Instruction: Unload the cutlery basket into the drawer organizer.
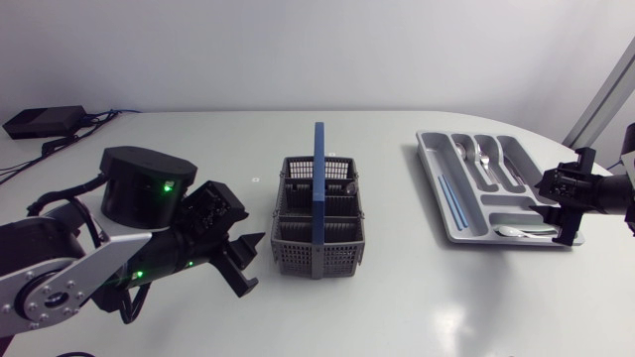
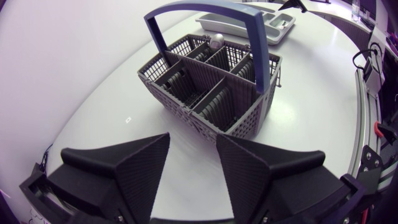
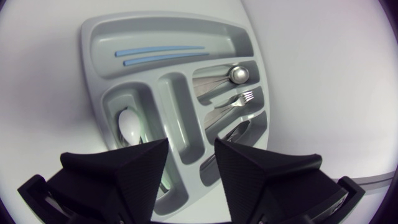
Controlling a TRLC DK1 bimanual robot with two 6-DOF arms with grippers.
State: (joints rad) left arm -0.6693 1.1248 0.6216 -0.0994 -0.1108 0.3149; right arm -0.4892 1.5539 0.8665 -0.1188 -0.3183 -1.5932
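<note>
Nearest the front edge of the table (image 1: 397, 307), the left gripper (image 2: 193, 142) hangs low with its fingers spread and nothing between them. It points at the cutlery basket (image 1: 317, 233) just ahead, most likely lined up for a reach into it. The basket stands upright near the table's middle, its blue handle (image 1: 318, 183) arching over the centre, so any reach has to go in beside the arch. Its near compartments look empty. One rounded metal piece (image 2: 216, 41) shows in a far compartment, so the unloading seems almost finished.

Farther off, toward the table's right edge, lies the drawer organizer (image 1: 429, 159). The right gripper (image 3: 191, 144) hovers over its near end, fingers apart and holding nothing, directly above a metal spoon (image 3: 129, 126) lying in its slot. Beyond that, a fork (image 3: 245, 98), a metal spoon (image 3: 238, 74) and two blue sticks (image 3: 163, 55) each lie in their own slots, sorted by kind.
</note>
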